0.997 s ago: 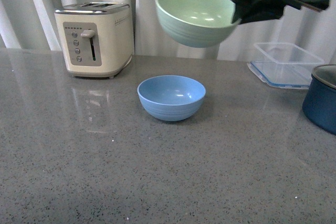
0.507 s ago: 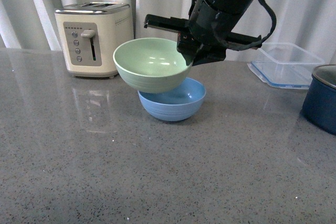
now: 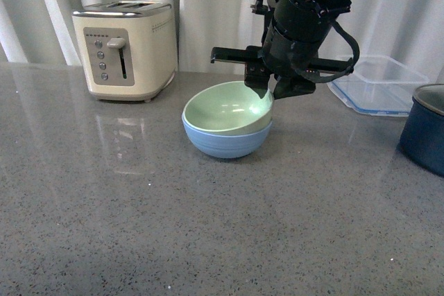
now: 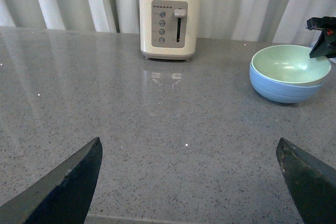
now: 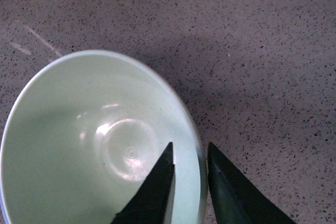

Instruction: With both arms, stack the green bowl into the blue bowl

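Observation:
The pale green bowl (image 3: pixel 225 110) sits tilted inside the sky-blue bowl (image 3: pixel 225 143) at the middle of the grey counter. Both also show in the left wrist view: the green bowl (image 4: pixel 289 65) in the blue bowl (image 4: pixel 281 88). My right gripper (image 3: pixel 267 93) is shut on the green bowl's right rim, one finger inside and one outside. The right wrist view shows the green bowl (image 5: pixel 89 140) from above with my right gripper (image 5: pixel 190 150) pinching its rim. The blue bowl is hidden there. My left gripper (image 4: pixel 189 171) is open and empty, low over the counter's near side, well away from the bowls.
A cream toaster (image 3: pixel 125 50) stands at the back left and shows in the left wrist view (image 4: pixel 169 19). A clear plastic container (image 3: pixel 378 84) sits at the back right. A dark navy pot (image 3: pixel 424 129) stands at the right edge. Pale curtains hang behind.
My right arm has brought the green bowl down from high above, leftward then lower, and the bowl now rests tilted inside the blue bowl.

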`<action>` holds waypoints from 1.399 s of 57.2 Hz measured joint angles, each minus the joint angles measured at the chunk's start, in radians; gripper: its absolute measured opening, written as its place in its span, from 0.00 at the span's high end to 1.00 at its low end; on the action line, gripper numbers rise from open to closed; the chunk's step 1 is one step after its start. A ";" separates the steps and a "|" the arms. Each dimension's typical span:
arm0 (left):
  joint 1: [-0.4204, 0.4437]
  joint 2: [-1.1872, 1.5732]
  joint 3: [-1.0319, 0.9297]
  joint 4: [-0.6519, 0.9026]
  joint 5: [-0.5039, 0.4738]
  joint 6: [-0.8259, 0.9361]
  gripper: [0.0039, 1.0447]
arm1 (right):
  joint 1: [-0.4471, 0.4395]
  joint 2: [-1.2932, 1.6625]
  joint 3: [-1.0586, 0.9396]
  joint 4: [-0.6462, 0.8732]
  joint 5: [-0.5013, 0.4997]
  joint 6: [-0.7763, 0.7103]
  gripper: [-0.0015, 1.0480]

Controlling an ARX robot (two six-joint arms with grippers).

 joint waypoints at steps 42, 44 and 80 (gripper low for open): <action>0.000 0.000 0.000 0.000 -0.001 0.000 0.06 | -0.017 -0.757 -0.882 1.024 0.167 -0.304 0.41; 0.000 0.000 0.000 0.000 -0.003 0.000 0.06 | -0.049 -0.792 -0.990 1.075 0.156 -0.323 0.50; 0.000 0.000 0.000 0.000 0.000 0.000 0.06 | -0.299 -1.307 -1.715 1.228 -0.086 -0.353 0.99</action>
